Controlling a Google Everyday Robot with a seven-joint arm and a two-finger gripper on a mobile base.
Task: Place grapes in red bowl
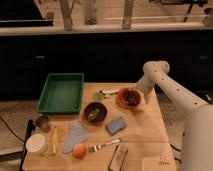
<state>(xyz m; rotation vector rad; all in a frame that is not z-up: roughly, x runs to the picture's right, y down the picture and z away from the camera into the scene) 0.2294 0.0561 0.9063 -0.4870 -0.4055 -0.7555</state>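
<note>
The hand (pixel 146 95) is hovering just beside the right rim of the red bowl (pixel 120 100), and whether it is open or closed cannot be told. The grapes (pixel 131 97) are sitting inside that bowl, so the placing looks nearly done. The hand should be rising straight up, clear of the rim, to avoid nudging the bowl.

My one camera looks down from above the near edge of the surface (pixel 145 131), back enough to hold all of it, my hand (pixel 144 96) at far right just beside the red bowl (pixel 119 98).
</note>
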